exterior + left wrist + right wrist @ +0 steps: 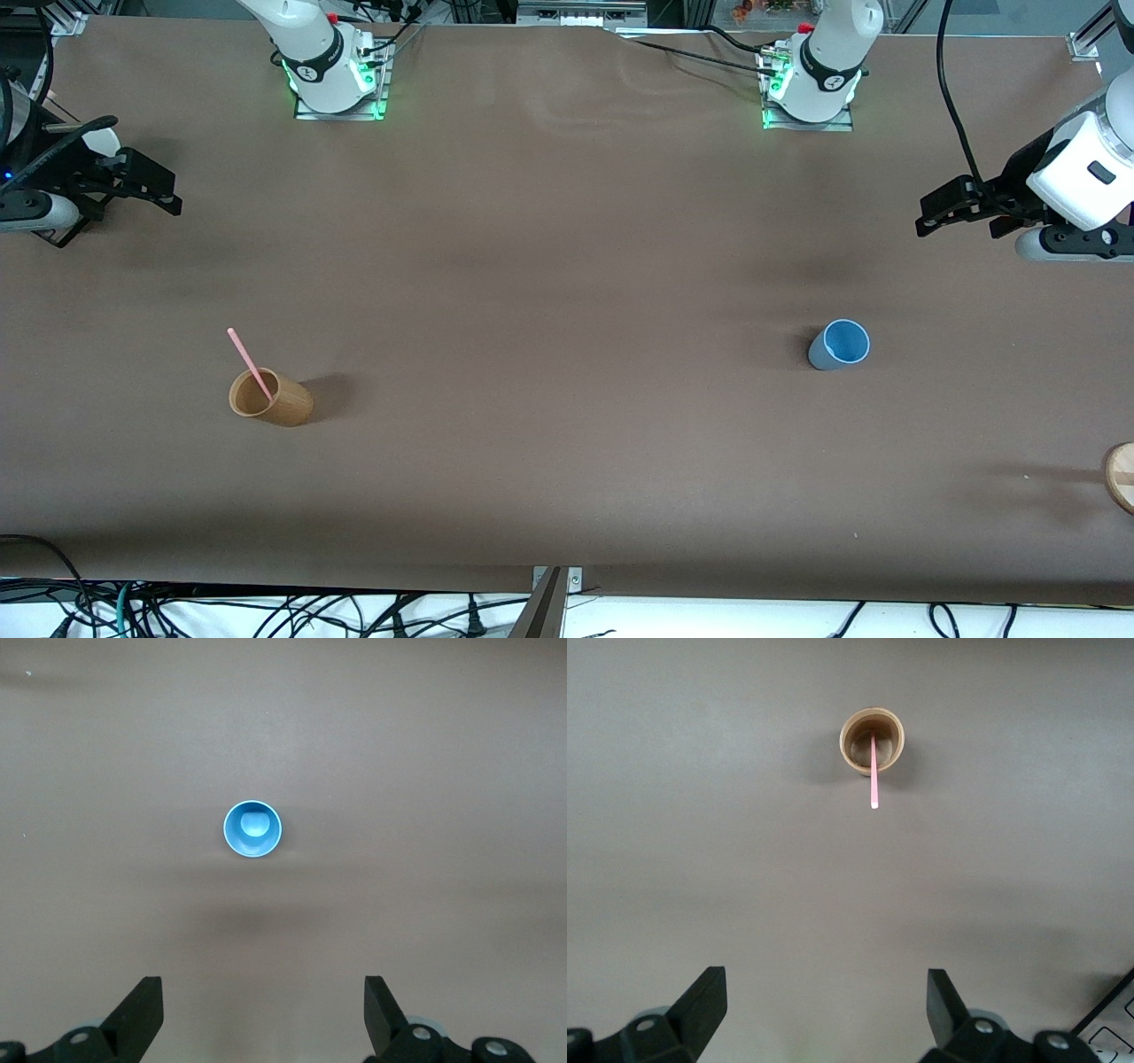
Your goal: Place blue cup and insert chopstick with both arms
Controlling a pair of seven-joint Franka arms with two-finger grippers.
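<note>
The blue cup (839,345) stands upright and empty on the brown table, toward the left arm's end; it also shows in the left wrist view (252,828). The pink chopstick (249,362) leans in a tan wooden cup (270,398) toward the right arm's end; both show in the right wrist view, the chopstick (873,780) in the cup (873,740). My left gripper (932,217) hangs open and empty over bare table at the left arm's end (264,1010). My right gripper (168,197) hangs open and empty over bare table at the right arm's end (827,1005).
A round wooden object (1121,477) sits at the table's edge at the left arm's end, nearer to the front camera than the blue cup. A metal bracket (554,594) sticks up at the table's near edge. The arm bases (337,80) (811,89) stand along the back.
</note>
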